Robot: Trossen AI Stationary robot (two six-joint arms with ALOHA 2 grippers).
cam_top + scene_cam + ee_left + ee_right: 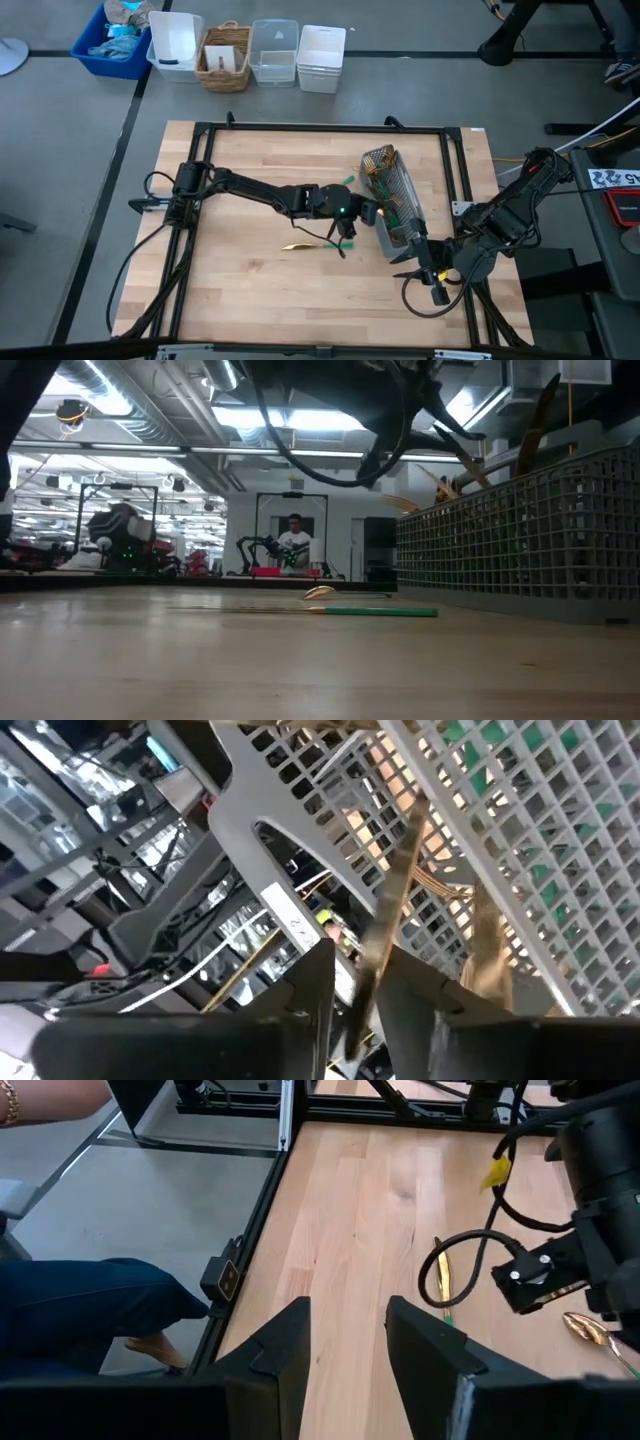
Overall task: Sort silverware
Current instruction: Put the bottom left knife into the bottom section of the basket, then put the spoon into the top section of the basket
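Note:
The grey mesh caddy [392, 198] lies on the table's right half, with gold silverware showing through its mesh [450, 885]. My left gripper [362, 211] is right beside the caddy's left wall, part open around a slim gold piece of silverware [392, 890]. Another piece, with a gold head and a teal handle [312, 244], lies flat on the wood near the table's middle [375, 612]. My right gripper [425, 276] hangs open over the near right corner, with nothing between its fingers [345, 1342]. My left gripper has the gold piece between its two fingers [310, 1005], which lie across its lower stretch [362, 982]. The piece slants up and away from the fingers to the caddy's mesh wall, clear of the table. The fingers come at the caddy nearly level, from the table's left.
A black frame [300, 128] runs round the wooden table. Beyond the far edge stand a blue bin [115, 40], white bins [175, 45] and a wicker basket [225, 57]. A person's leg in blue cloth [90, 1300] shows beside the table.

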